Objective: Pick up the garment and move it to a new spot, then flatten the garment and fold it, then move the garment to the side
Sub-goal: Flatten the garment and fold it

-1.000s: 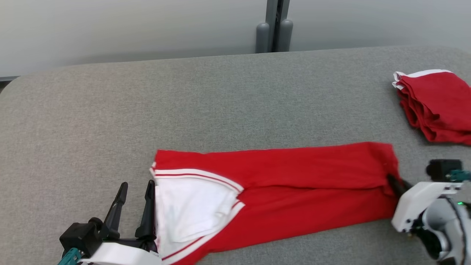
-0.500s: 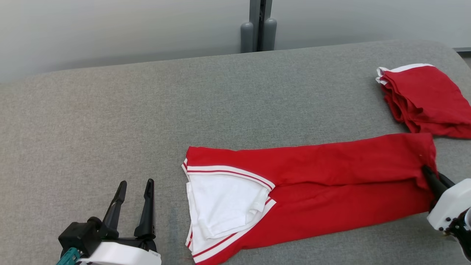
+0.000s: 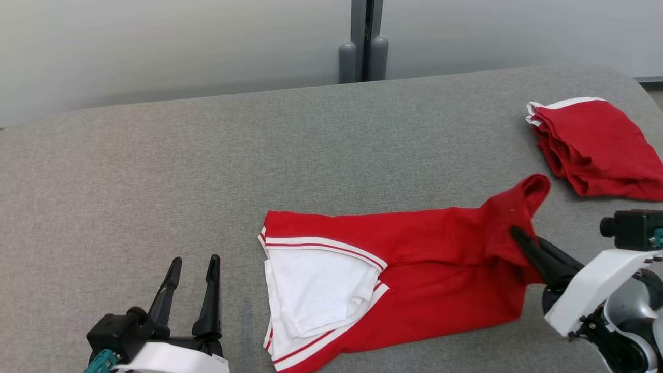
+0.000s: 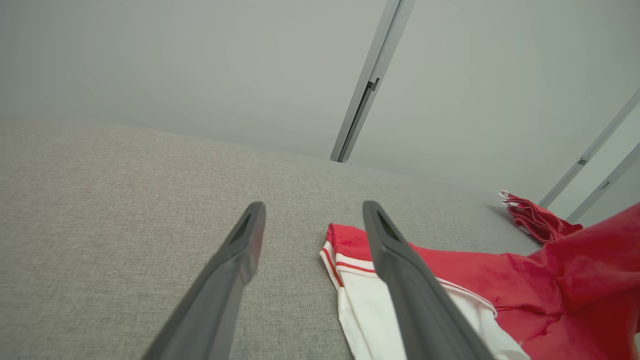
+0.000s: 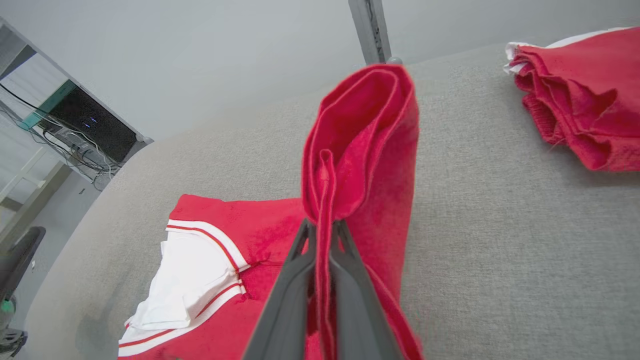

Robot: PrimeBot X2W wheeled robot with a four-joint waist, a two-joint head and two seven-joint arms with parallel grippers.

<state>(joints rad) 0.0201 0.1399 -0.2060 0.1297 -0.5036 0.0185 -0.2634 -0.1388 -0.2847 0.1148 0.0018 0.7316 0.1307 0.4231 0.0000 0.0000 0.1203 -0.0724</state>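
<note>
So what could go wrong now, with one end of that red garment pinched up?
1. The right pincer grips only a small pinch at one end of the red garment, so the cloth could slip out mid-fold.
2. The left pincer stands open beside the white, striped end, holding nothing, so the whole garment may drag instead of folding.
3. The lifted end hangs near the folded red pile and could snag it.

The left gripper has two long dark fingers on a black block with a teal tab at 7 o'clock. White shells cover both wrists; behind the right gripper, one meets a grey joint.
</note>
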